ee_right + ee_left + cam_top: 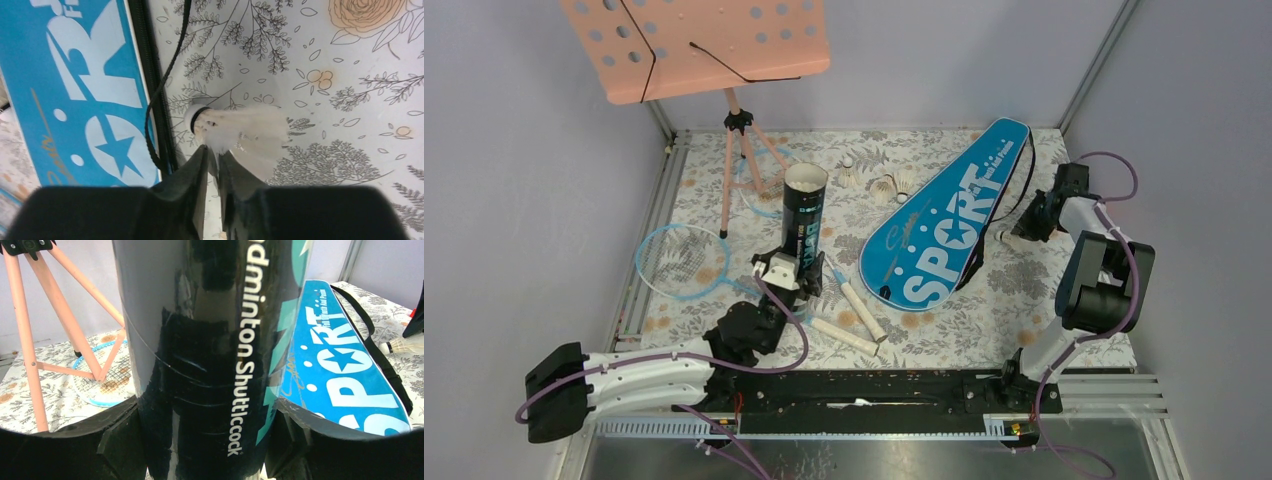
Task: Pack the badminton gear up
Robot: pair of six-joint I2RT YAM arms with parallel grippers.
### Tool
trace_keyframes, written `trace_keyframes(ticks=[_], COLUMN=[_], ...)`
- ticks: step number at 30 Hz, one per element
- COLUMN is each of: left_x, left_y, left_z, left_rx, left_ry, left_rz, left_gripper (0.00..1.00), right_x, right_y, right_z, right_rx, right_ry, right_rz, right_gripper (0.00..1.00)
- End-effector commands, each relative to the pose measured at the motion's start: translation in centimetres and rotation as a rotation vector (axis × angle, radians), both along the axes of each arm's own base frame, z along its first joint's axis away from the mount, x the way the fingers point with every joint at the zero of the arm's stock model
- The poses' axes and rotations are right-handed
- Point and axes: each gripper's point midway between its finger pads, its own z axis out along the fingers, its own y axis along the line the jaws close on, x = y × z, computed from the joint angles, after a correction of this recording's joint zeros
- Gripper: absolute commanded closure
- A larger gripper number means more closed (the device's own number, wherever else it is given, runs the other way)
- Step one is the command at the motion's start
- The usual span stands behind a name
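The dark shuttlecock tube is held upright in the air above the floral surface, its open end up and white "Shuttlecock" lettering running along its side in the left wrist view. The left tool is clamping the tube low down, one finger pressing on each side. Just right of the tube's base, two cream racket handles are lying side by side. One light-blue racket head is resting to the left, and another is showing behind the tripod legs. Farther right, the blue "SPORT" bag is lying flat on a diagonal, its black strap trailing along its right edge. Three white feather shuttlecocks are sitting near the bag's far end. Just beside the bag's right edge, the right tool is pinching the feathers of another shuttlecock, its fingers almost together, and the shuttlecock's cork is pointing toward the bag. The pink perforated music stand is standing at the far left corner.
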Motion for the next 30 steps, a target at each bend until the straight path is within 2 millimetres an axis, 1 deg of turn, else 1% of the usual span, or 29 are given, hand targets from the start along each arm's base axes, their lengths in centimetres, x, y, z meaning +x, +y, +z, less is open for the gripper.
trace_keyframes(ticks=[1,3,6,7,9,11,13,16,19,22,24,26,30], left_x=[-0.4,-0.5,-1.0,-1.3,-1.8,-2.2,-2.5,-2.5,-2.8,-3.0,-3.3,-3.6,-4.1], left_y=[-0.5,-0.7,-1.9,-2.4,-3.6,-4.5,-5.1,-5.5,-6.2,-6.5,-6.8,-7.1,-7.7], left_z=[3.7,3.6,3.2,3.0,2.5,1.5,0.4,-0.7,-2.0,-2.8,-3.6,-4.0,-4.1], left_rx=[-0.122,-0.100,-0.001,0.037,0.111,0.199,0.279,0.342,0.435,0.482,0.528,0.560,0.565], left_ry=[-0.047,-0.052,-0.076,-0.089,-0.112,-0.134,-0.143,-0.134,-0.118,-0.107,-0.104,-0.099,-0.101], left_rz=[-0.042,-0.060,-0.135,-0.164,-0.230,-0.285,-0.324,-0.343,-0.393,-0.417,-0.450,-0.481,-0.525], left_gripper=[0.91,0.91,0.91,0.91,0.92,0.92,0.93,0.93,0.93,0.94,0.94,0.94,0.94], right_x=[0.8,0.7,0.1,-0.3,-1.5,-2.8,-5.0,-8.3,-11.6,-15.4,-17.6,-19.7,-22.3], right_y=[0.4,0.8,1.7,2.3,4.0,6.6,9.5,13.2,15.8,18.3,19.6,20.5,21.8], right_z=[2.3,3.0,5.2,6.2,8.2,10.7,13.1,16.4,19.0,22.1,23.9,25.3,26.6], right_rx=[0.016,0.030,0.047,0.061,0.093,0.118,0.107,0.089,0.168,0.272,0.326,0.382,0.496], right_ry=[-0.103,-0.126,-0.182,-0.205,-0.257,-0.331,-0.380,-0.470,-0.565,-0.687,-0.756,-0.797,-0.830], right_rz=[-0.007,0.008,0.037,0.048,0.083,0.165,0.273,0.439,0.553,0.679,0.756,0.815,0.864], right_gripper=[0.89,0.99,1.00,1.00,1.00,1.00,1.00,1.00,1.00,1.00,1.00,1.00,1.00])
